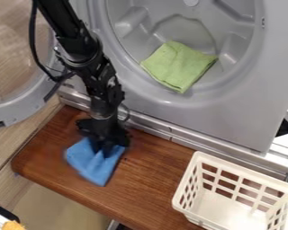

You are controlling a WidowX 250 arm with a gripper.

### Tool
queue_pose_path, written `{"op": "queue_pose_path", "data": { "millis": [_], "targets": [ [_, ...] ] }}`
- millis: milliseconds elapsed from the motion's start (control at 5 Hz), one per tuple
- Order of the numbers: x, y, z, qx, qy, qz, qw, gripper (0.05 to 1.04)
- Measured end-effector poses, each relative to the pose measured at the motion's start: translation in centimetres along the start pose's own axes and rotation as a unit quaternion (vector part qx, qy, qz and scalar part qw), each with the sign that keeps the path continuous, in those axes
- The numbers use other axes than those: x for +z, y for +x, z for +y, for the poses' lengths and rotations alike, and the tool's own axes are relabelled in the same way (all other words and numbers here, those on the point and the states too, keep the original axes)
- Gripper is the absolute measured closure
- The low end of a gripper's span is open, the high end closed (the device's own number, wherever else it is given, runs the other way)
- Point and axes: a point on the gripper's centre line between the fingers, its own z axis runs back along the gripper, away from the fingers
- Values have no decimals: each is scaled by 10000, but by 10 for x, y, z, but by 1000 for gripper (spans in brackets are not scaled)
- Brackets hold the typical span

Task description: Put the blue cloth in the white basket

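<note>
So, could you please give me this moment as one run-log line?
gripper: at blue cloth | blue cloth: over brown board, outside basket | basket: upright | green cloth: in drum

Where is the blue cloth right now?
In the camera view, the blue cloth is at the lower left, right at the black gripper, over the wooden board and left of the white basket.

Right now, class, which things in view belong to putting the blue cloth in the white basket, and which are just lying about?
For the job:
- blue cloth
- white basket
- gripper, down at the blue cloth

Just there:
- green cloth, inside the grey machine
- brown wooden board
</note>
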Motion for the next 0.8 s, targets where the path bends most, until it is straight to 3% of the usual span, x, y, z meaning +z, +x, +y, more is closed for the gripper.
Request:
{"op": "queue_pose_path", "data": {
  "millis": [400,600,800],
  "targets": [
    [48,3,4,261,368,-196,9988,998],
    [69,-7,4,353,408,-292,9981,998],
    [94,-14,-7,257,282,-614,9974,998]
  ]
}}
